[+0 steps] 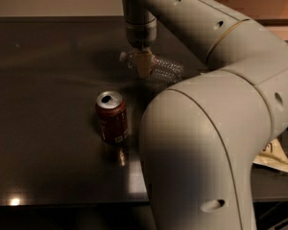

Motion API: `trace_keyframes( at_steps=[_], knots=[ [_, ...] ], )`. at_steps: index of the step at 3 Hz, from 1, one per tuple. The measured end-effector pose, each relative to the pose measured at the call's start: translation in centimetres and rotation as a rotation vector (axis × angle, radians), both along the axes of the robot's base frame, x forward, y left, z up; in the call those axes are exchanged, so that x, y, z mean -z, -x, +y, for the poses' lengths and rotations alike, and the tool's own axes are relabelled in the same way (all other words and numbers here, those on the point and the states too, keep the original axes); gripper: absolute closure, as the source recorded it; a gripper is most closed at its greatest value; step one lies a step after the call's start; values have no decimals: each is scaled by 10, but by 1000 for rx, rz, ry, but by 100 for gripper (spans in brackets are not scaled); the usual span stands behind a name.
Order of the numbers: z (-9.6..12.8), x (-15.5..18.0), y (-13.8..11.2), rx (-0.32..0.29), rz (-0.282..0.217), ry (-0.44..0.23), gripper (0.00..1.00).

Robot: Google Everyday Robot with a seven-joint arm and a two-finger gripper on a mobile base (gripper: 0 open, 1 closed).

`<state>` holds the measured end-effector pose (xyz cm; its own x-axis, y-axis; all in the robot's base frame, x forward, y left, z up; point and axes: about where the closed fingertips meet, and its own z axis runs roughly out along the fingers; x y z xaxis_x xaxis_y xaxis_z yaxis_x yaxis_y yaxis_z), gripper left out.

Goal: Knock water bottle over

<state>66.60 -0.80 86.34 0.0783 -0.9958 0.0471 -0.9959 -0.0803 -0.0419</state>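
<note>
At the back of the dark table (48, 143), the water bottle (165, 70) is seen lying on its side behind the soda can (112, 118). The gripper (143, 65) is parked right over it, grip state can't be told. Knockover looks basically done; only backing off is left.

We've just got one camera, close behind the arm (206, 128), looking down across the desk (48, 143); the gripper (144, 63) sits far side, top-centre.
</note>
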Motion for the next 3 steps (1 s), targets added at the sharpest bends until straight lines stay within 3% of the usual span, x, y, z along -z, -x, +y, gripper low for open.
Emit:
trace_keyframes(
  at_steps=[1, 2, 3],
  knots=[
    [4, 6, 3, -27, 20, 2, 12],
    [7, 18, 9, -56, 66, -14, 0],
    [8, 19, 9, -56, 67, -15, 0]
  ],
)
